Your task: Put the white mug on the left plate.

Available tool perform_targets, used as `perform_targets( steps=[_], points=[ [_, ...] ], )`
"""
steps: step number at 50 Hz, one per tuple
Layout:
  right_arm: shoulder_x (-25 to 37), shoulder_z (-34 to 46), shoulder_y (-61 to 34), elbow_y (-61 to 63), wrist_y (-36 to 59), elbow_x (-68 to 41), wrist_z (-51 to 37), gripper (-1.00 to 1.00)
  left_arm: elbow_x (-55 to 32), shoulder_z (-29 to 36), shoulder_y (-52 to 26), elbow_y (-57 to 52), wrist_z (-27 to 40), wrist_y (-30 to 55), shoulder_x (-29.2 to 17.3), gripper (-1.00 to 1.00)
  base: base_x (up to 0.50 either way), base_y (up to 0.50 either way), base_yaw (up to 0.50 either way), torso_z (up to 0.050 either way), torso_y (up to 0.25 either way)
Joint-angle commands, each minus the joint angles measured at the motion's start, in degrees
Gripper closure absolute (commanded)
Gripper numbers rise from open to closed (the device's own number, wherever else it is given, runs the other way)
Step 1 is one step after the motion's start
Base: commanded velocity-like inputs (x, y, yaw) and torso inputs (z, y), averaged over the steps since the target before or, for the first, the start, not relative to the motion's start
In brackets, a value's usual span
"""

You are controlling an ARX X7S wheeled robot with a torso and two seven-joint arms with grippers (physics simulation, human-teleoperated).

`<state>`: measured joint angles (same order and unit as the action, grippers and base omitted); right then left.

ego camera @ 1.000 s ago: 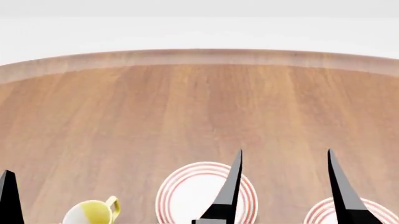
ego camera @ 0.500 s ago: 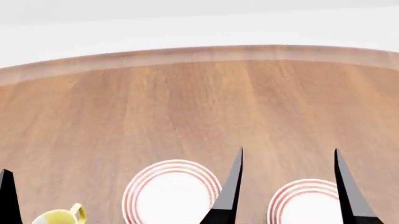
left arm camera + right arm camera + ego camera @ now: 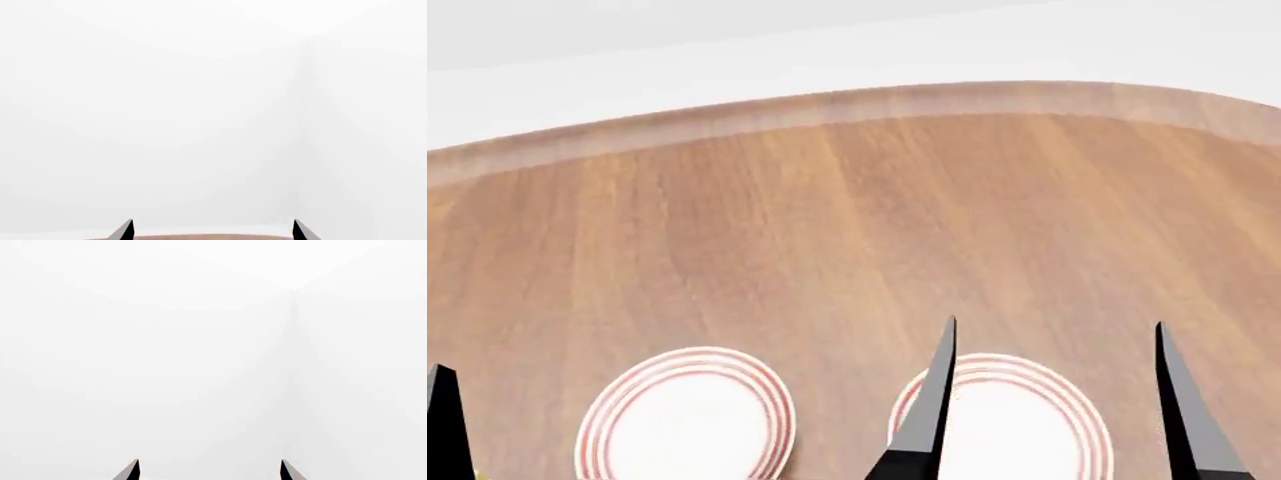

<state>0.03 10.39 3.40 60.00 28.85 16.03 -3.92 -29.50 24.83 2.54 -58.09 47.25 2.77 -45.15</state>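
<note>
Since the earlier head views, both plates have slid leftward across the picture and the yellow-handled mug has dropped out of sight at the lower left corner; only a faint yellow speck may remain there. That fits the head or base turning toward the right.

Now 2 ringed plates lie on the wooden surface (image 3: 827, 220): the left plate (image 3: 685, 418) and the other plate (image 3: 1014, 420), well apart from each other. The right pincer (image 3: 1054, 400) shows 2 black fingers spread wide with nothing between them, so it is released; 1 finger crosses in front of the other plate. The left pincer (image 3: 212, 231) is also spread and empty in its wrist view, which looks mostly at blank white wall.

The white mug appears in no current view, so its place cannot be told.

My worry: with the mug unseen, the search could settle on the wrong mug, and the 2 plates look alike, so a shifting view could cause the wrong plate to be chosen.
</note>
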Motion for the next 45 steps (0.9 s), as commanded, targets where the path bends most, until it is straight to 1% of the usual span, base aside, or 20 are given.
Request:
perform_targets(
  steps=[1,13,15,17,18,20,21,23,24,27,28,29,30,31,33,35,37,39,44,45],
  points=[
    [-0.01,-0.39,0.14,0.00,-0.38,-0.26,0.02,-1.00,-0.01,0.59,-0.38,0.07,0.41,-0.17,-0.38,-1.00,0.00,0.00,-0.50,0.000,0.000],
    [-0.01,-0.48,-0.17,0.00,0.16,-0.41,-0.02,-1.00,-0.26,1.73,-0.76,0.27,0.12,-0.23,-0.73,-1.00,0.00,0.00,-0.50,0.000,0.000],
    [-0.01,-0.08,-0.28,0.00,0.69,0.44,0.27,-1.00,-1.58,1.94,-0.85,0.47,-0.46,-0.66,-0.88,-1.00,0.00,0.00,0.00,0.000,0.000],
    [-0.01,-0.14,-0.16,0.00,0.08,0.20,0.36,-1.00,-0.17,2.89,-0.85,0.08,-1.01,-0.17,-1.01,-1.00,0.00,0.00,0.00,0.000,0.000],
    [0.00,-0.18,-0.20,0.00,0.19,-0.05,0.34,-1.00,-1.34,2.89,-0.61,0.38,-1.89,-1.86,-0.73,-1.00,0.00,0.00,0.00,0.000,0.000],
    [0.00,-0.45,-0.28,0.00,0.15,-0.88,-0.01,-1.00,-7.40,4.75,-0.27,0.87,-7.07,-4.70,-1.61,-1.00,0.00,0.00,0.00,0.000,0.000],
    [0.00,-0.99,-0.41,0.00,-0.28,-3.95,-1.00,-1.00,-7.48,5.29,-0.84,1.60,-6.97,-3.72,-1.16,-1.00,0.00,0.00,0.00,0.000,0.000],
    [0.00,-0.15,-0.75,0.00,0.39,-2.36,-0.77,-1.00,-6.90,5.53,-0.91,2.46,-7.10,-3.96,-0.47,-1.00,0.00,0.00,0.00,0.000,0.000],
    [0.00,-0.24,-0.80,0.00,0.24,-2.75,-0.81,-1.00,-5.99,6.71,-0.93,2.83,-9.48,-4.45,-0.51,-1.00,0.00,0.00,0.00,0.000,0.000],
    [0.00,-0.29,-0.89,0.00,0.16,-2.55,-0.75,-1.00,-1.35,8.12,-1.18,2.47,-10.70,-3.97,0.00,-1.00,0.00,0.00,0.00,0.000,0.000],
    [0.00,-0.02,-0.98,0.00,0.31,-2.25,-0.76,-1.00,1.87,9.39,-1.65,2.44,-11.37,-2.77,0.37,-1.00,0.00,0.00,0.00,0.000,0.000],
    [0.00,0.03,-1.01,0.00,0.35,-2.29,-0.81,-1.00,-0.37,9.87,-1.67,2.84,-12.37,-3.18,0.40,-1.00,0.00,0.00,0.00,0.000,0.000],
    [0.00,0.19,-1.05,0.00,0.41,-2.16,-0.77,-1.00,0.91,10.59,-1.94,2.93,-13.17,-2.65,0.26,-1.00,0.00,0.00,0.00,0.000,0.000],
    [0.00,0.24,-0.99,0.00,0.28,-2.22,-0.73,-1.00,3.57,12.35,-1.74,3.72,-15.75,-3.22,0.08,-1.00,0.00,0.00,0.00,0.000,0.000],
    [0.00,0.42,-1.00,0.00,0.09,-2.01,-0.70,-1.00,2.19,12.99,-1.16,4.95,-16.76,-3.55,-0.19,-1.00,0.00,0.00,0.00,0.000,0.000],
    [-0.01,0.56,-1.07,0.00,0.14,-1.68,-0.70,-1.00,2.90,13.68,-0.32,6.32,-18.51,-4.95,-0.77,-1.00,0.00,0.00,0.00,0.000,0.000],
    [-0.01,0.64,-1.16,0.00,0.49,-1.39,-0.76,-1.00,3.26,13.40,2.02,8.40,-19.26,-9.03,-0.93,-1.00,0.00,0.00,0.00,0.000,0.000],
    [0.00,0.61,-1.16,0.00,0.62,-1.51,-0.73,-1.00,3.96,13.85,2.17,8.73,-20.39,-9.22,-1.65,-1.00,0.00,0.00,0.00,0.000,0.000],
    [0.00,0.80,-1.54,0.00,1.17,-1.43,-0.45,-1.00,2.21,16.52,4.00,12.39,-26.75,-14.18,-2.17,-1.00,0.00,0.00,0.00,0.000,0.000],
    [-0.01,0.84,-1.61,0.00,1.31,-1.34,-0.39,-1.00,3.82,17.35,4.25,13.23,-28.06,-14.49,-2.27,-1.00,0.00,0.00,0.00,0.000,0.000]
  ],
)
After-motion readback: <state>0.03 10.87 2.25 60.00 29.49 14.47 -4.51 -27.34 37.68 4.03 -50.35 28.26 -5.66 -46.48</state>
